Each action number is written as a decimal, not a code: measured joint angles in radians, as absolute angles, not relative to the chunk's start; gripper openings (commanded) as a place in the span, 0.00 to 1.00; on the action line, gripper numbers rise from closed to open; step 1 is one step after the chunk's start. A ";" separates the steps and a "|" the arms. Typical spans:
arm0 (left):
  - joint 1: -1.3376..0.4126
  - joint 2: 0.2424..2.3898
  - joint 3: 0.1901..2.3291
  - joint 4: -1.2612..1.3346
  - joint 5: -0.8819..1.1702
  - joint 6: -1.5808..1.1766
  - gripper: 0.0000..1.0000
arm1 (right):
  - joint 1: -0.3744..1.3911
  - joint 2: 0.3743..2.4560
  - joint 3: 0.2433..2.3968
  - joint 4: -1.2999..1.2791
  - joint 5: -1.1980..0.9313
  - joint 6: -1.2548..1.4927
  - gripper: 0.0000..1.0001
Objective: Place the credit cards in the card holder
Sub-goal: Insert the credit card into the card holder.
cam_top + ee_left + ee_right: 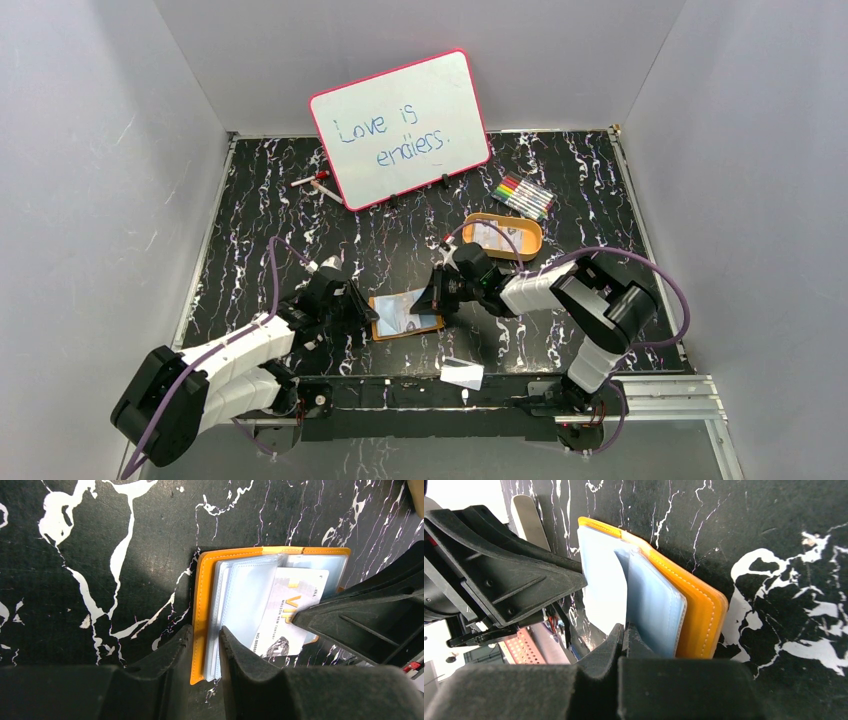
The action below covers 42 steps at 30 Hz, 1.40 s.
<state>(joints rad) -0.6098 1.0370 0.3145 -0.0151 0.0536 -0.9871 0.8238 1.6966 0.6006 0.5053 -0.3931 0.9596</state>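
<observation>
The card holder (pixel 405 315) lies open on the black marbled table, orange cover down and clear sleeves up. My left gripper (pixel 358 308) is shut on its left edge, with the cover and sleeves (pixel 240 600) pinched between the fingers (pixel 206 645). My right gripper (pixel 436 297) is shut on a pale credit card with VIP print (pixel 291 615), which lies slanted and partly inside a sleeve. In the right wrist view the card (pixel 599 590) runs from the closed jaws (pixel 625 634) along the sleeves, beside the orange cover (pixel 701 610). Another card (pixel 462 373) lies at the table's near edge.
An orange oval tray (pixel 530 243) holding pale cards stands behind the right arm. A pink-rimmed whiteboard (pixel 400 127) leans at the back, with coloured markers (pixel 522 197) to its right and a marker (pixel 312 181) to its left. Grey walls enclose the table.
</observation>
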 measured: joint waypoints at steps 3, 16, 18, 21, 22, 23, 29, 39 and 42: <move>-0.610 1.038 0.316 -0.017 0.051 -0.987 0.23 | 0.818 1.675 0.600 0.484 -0.373 0.949 0.00; -0.610 1.040 0.323 -0.028 0.044 -0.987 0.23 | 0.805 1.641 0.599 0.435 -0.332 0.916 0.00; -0.610 1.040 0.323 -0.028 0.044 -0.987 0.23 | 0.805 1.641 0.599 0.436 -0.333 0.916 0.00; -0.610 1.040 0.323 -0.028 0.044 -0.987 0.23 | 0.805 1.641 0.599 0.440 -0.336 0.916 0.00; -0.610 1.040 0.323 -0.028 0.044 -0.987 0.23 | 0.805 1.641 0.598 0.445 -0.339 0.916 0.00; -0.610 1.041 0.323 -0.028 0.044 -0.987 0.23 | 0.805 1.641 0.596 0.452 -0.342 0.916 0.00; -0.610 1.042 0.323 -0.027 0.045 -0.987 0.23 | 0.801 1.665 0.588 0.518 -0.381 0.919 0.00; -0.610 1.042 0.323 -0.027 0.044 -0.987 0.23 | 0.791 1.692 0.586 0.558 -0.412 0.925 0.00; -0.610 1.042 0.324 -0.028 0.043 -0.987 0.23 | 0.788 1.704 0.586 0.564 -0.419 0.942 0.00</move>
